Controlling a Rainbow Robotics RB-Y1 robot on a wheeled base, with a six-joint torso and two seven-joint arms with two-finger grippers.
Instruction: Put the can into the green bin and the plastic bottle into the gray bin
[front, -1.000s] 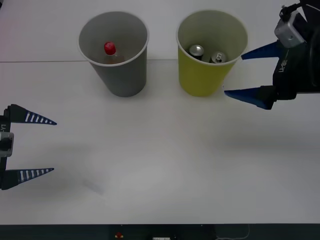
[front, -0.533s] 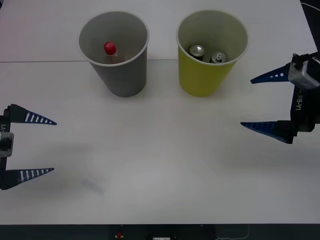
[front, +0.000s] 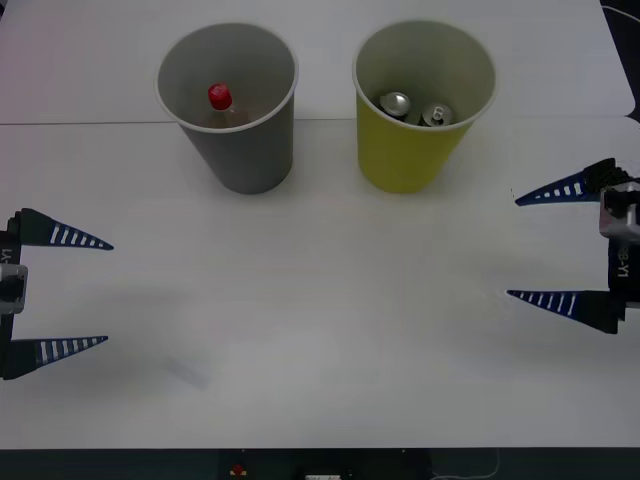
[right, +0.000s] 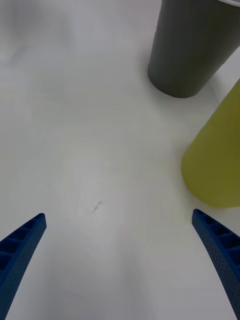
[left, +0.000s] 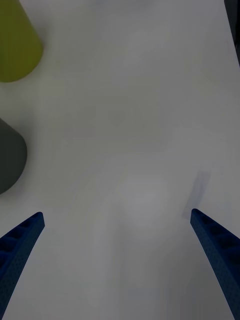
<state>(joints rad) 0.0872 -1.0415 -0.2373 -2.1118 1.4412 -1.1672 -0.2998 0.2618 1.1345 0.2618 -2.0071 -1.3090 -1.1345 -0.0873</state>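
The green bin (front: 422, 110) stands at the back right of the table, and two silver-topped cans lie inside it, one can (front: 397, 103) beside the other (front: 436, 115). To its left stands the gray bin (front: 232, 110) with the red-capped plastic bottle (front: 220, 99) inside. My right gripper (front: 514, 246) hovers open and empty over the table's right edge, in front of and to the right of the green bin (right: 216, 155). My left gripper (front: 108, 293) is open and empty at the left edge. The gray bin (right: 192, 47) also shows in the right wrist view.
The white table (front: 320, 300) lies bare between the two grippers and in front of both bins. A seam (front: 80, 123) runs across it at the back. In the left wrist view the green bin (left: 15, 45) and gray bin (left: 9, 157) stand off to one side.
My right gripper has drawn back from beside the green bin, moving toward the front and right edge of the table, still open. The left arm has not moved.
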